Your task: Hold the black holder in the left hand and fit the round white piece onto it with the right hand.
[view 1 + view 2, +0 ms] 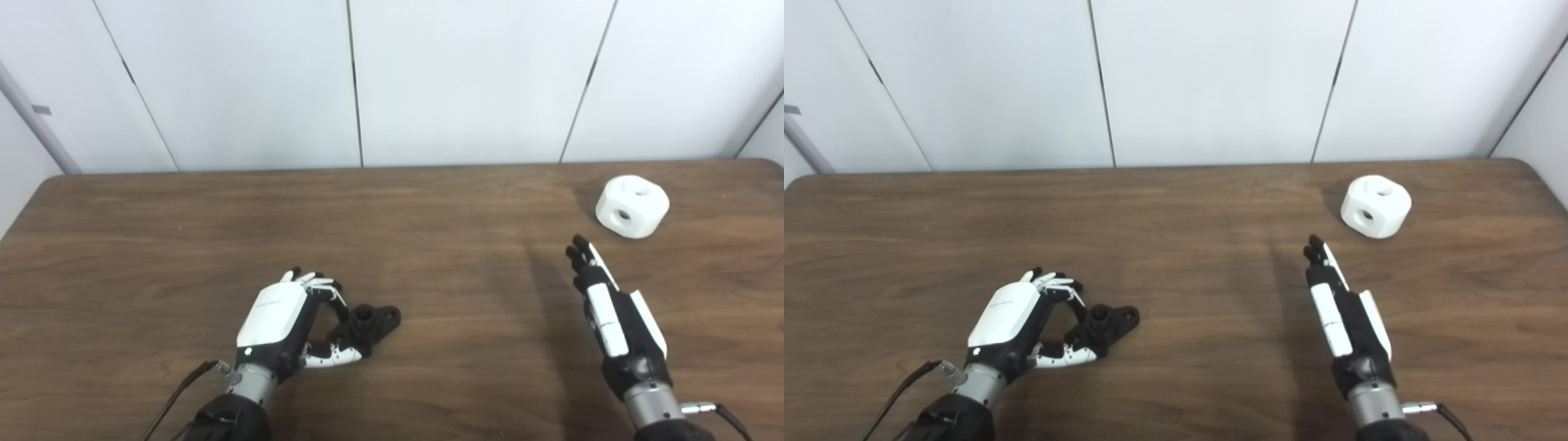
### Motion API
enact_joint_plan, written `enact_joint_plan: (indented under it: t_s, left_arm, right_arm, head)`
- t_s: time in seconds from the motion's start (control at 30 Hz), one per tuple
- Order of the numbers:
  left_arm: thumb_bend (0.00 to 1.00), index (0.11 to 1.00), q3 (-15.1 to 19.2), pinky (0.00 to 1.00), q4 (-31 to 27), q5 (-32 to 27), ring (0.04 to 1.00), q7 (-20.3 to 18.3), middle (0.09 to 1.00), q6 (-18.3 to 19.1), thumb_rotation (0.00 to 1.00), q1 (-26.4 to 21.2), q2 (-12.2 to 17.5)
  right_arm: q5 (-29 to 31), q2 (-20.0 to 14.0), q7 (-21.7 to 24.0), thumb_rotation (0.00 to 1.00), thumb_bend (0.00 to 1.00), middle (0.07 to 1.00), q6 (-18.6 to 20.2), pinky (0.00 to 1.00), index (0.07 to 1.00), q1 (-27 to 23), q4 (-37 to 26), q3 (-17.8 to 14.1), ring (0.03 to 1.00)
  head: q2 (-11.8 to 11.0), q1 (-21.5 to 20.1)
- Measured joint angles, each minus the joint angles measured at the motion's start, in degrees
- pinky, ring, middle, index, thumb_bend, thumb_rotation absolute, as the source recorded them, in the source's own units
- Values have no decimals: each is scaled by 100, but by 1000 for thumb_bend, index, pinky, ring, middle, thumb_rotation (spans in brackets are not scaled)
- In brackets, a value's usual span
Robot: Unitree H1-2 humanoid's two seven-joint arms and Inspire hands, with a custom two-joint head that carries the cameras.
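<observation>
Curling around black holder: left robot hand; right robot hand flat, empty, near round white piece; views match.

White piece, black holder

Near end of black holder hidden behind left hand; contact between fingers and holder visible. Palm of right hand turned away, unseen. Both forearms cut off by bottom edge. Table cropped at sides and bottom.

Brown wooden table under black holder and round white piece
</observation>
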Motion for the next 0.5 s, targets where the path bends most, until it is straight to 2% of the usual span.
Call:
enact_joint_plan:
  t_s: [0.23,0.5]
  left_arm:
    - [521,486,-52,1000,-213,239,898,-230,788,-108,48,142,-84]
    - [522,486,-109,1000,-279,449,894,-214,783,-316,48,328,-286]
  right_arm:
    - [4,-15,1,1000,626,955,210,1000,961,-4,-114,-120,988]
    - [111,-38,23,1000,646,961,432,1000,963,-13,-293,-246,980]
  head:
    - [167,-44]
    - [264,-97]
